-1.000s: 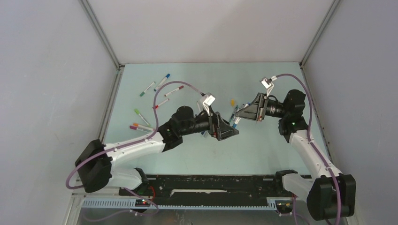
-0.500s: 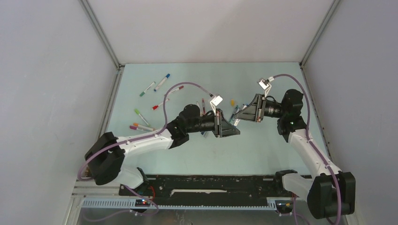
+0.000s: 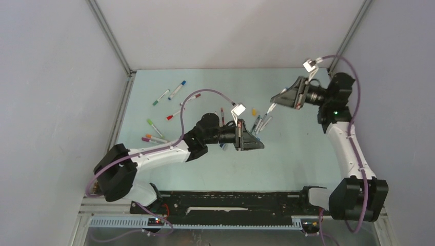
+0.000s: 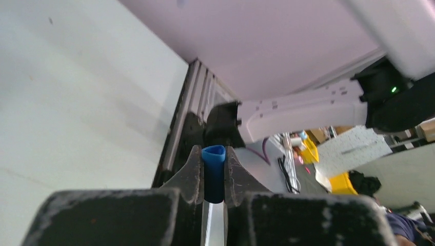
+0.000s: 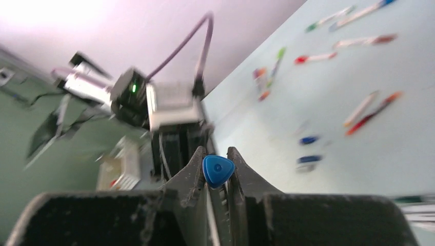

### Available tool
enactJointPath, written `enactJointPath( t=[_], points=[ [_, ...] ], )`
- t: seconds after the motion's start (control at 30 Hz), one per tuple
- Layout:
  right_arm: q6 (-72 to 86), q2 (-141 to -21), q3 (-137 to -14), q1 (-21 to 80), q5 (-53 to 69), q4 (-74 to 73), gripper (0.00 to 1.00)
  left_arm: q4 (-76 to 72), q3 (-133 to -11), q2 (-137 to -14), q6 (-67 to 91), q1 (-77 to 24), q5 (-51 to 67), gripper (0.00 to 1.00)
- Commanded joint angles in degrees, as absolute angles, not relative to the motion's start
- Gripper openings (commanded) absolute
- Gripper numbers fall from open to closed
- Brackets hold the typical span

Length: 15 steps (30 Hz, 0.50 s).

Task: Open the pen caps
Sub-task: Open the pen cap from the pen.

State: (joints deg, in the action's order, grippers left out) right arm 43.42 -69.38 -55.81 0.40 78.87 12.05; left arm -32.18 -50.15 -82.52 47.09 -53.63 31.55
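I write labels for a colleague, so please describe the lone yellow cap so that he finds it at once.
Look at the middle of the table, where pens lie side by side. Just behind them, toward the back wall, lies the yellow cap: a short lone stub, while its neighbours are long and slim.

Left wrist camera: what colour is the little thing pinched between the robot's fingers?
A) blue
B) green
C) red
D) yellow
A: the left gripper is shut on a blue cap, and the cap's hollow end pokes out just past the dark jaws.
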Motion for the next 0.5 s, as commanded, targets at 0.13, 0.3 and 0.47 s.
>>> enactJointPath(
  t=[0.13,0.3,0.47],
  points=[
    [31.5,-70.9,-63.8,-6.1,74.0,4.3,0.0,-23.0,-44.9,-80.3,44.8,-54.1,36.8,0.0],
    [16.2,-72.8,-58.8,-6.8,60.3,-15.1,0.0,-10.9,-43.1,-74.5,36.4,-54.1,20.8,0.0],
    [21.5,-73.7,-43.1,-6.7,50.2,-5.3,0.0,-2.6,-40.4,-68.6,33.3,-54.1,1.1,0.0]
  ],
)
